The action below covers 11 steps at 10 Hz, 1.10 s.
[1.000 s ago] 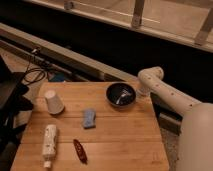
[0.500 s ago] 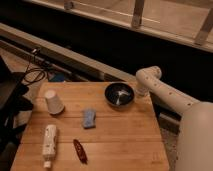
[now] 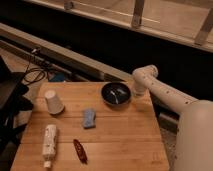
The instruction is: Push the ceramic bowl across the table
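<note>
The ceramic bowl, dark and glossy with pale marks inside, sits on the wooden table near its far right corner. My gripper hangs from the white arm at the bowl's right rim, close against it. The arm reaches in from the right, over the table's far right corner. The gripper's tips are hidden behind the bowl's rim and the wrist.
An upturned white paper cup stands at the table's left. A blue sponge lies in the middle, a white bottle and a red object near the front left. Black cables lie on the floor at left.
The bowl has slid a little to the left, and the gripper has followed at its right rim. The other objects have not moved.
</note>
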### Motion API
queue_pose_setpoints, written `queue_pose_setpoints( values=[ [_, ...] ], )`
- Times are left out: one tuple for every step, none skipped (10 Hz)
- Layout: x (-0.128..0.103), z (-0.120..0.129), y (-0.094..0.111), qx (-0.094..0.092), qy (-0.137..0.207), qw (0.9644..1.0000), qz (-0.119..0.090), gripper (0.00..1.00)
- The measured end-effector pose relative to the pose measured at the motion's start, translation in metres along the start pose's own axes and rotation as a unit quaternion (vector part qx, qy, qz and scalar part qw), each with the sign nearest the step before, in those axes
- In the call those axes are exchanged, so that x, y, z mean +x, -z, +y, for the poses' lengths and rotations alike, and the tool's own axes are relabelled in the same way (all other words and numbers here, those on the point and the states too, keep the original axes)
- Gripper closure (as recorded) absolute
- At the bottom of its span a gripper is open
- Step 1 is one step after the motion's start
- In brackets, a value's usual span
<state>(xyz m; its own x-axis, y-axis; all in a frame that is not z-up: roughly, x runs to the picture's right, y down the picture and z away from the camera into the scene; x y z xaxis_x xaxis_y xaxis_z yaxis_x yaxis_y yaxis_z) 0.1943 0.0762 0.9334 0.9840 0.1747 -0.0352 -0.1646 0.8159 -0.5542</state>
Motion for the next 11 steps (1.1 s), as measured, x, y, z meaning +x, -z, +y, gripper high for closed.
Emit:
queue_pose_setpoints(
  values=[
    [-0.010, 0.002, 0.000, 0.000, 0.004, 1.0000, 0.001, 0.95],
    [-0.023, 0.003, 0.000, 0.000, 0.007, 1.0000, 0.001, 0.95],
    [-0.033, 0.004, 0.001, 0.000, 0.013, 0.9999, 0.000, 0.95],
    [-0.034, 0.004, 0.002, -0.001, 0.016, 0.9999, 0.001, 0.95],
    [-0.031, 0.005, 0.004, -0.002, 0.019, 0.9998, 0.003, 0.95],
    [-0.034, 0.007, 0.004, -0.005, 0.023, 0.9997, 0.004, 0.95],
    [-0.042, 0.009, 0.005, -0.006, 0.026, 0.9996, 0.004, 0.95],
    [-0.052, 0.010, 0.005, -0.006, 0.029, 0.9995, 0.003, 0.95],
    [-0.063, 0.010, 0.006, -0.006, 0.035, 0.9994, 0.001, 0.95],
    [-0.064, 0.010, 0.007, -0.005, 0.037, 0.9993, 0.002, 0.95],
    [-0.061, 0.010, 0.008, -0.007, 0.040, 0.9992, 0.004, 0.95]
  ],
)
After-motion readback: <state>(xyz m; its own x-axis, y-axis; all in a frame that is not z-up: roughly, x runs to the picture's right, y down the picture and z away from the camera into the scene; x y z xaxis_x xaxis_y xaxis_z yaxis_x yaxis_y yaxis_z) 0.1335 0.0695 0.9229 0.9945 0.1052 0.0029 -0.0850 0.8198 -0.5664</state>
